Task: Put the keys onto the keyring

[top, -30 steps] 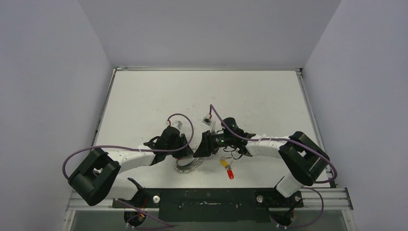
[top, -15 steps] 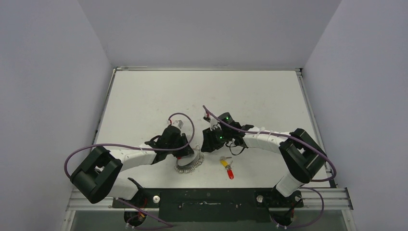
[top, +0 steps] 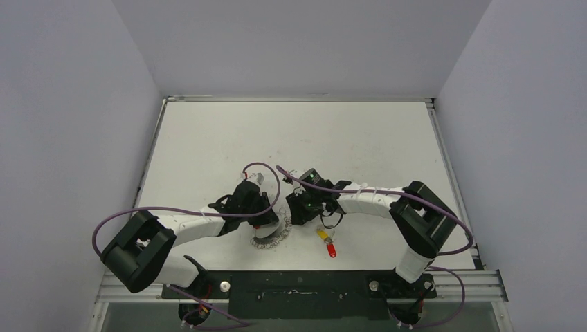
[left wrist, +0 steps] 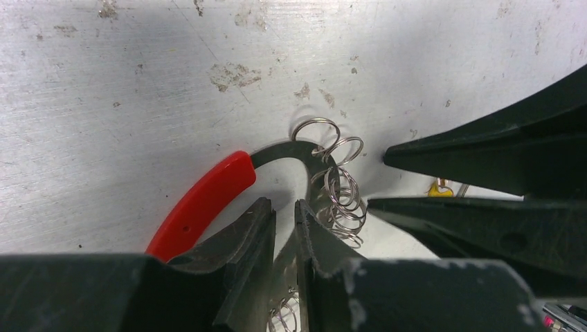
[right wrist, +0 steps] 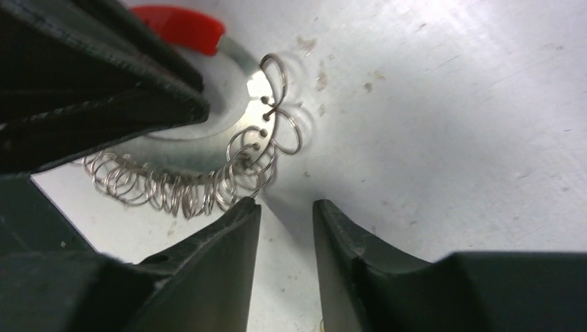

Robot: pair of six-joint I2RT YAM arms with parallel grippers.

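Threading has not begun. I have both arms brought in low over the keyring [left wrist: 337, 188], which lies on the table [top: 297, 138] near the front edge, between the two wrists. The keys [top: 327, 242] lie flat and loose just to the right of it, yellow head and red head end to end, with nothing holding them.

The step in hand, as I read it, is securing and opening the ring. The left pincer [left wrist: 282, 205] is closed to a narrow slit at the ring's near arc, beside the red sleeve [left wrist: 202, 200]. A sliver of silvery metal shows in that slit, so I judge it clamped on the ring's band, though the contact itself is mostly hidden under the fingers.

The right pincer [right wrist: 285, 207] points at the bunched wire loops by the ring's free end. Its fingers stand a little apart and hold nothing. One tip sits right against the loops, but I cannot tell whether it touches them.

The next move calls for fine work: the right fingers must catch the free end or one loop without shoving the whole ring, while the left grip stays firm. After that I must fetch a key and line its small hole up with the wire. The loops look springy and may slip away.
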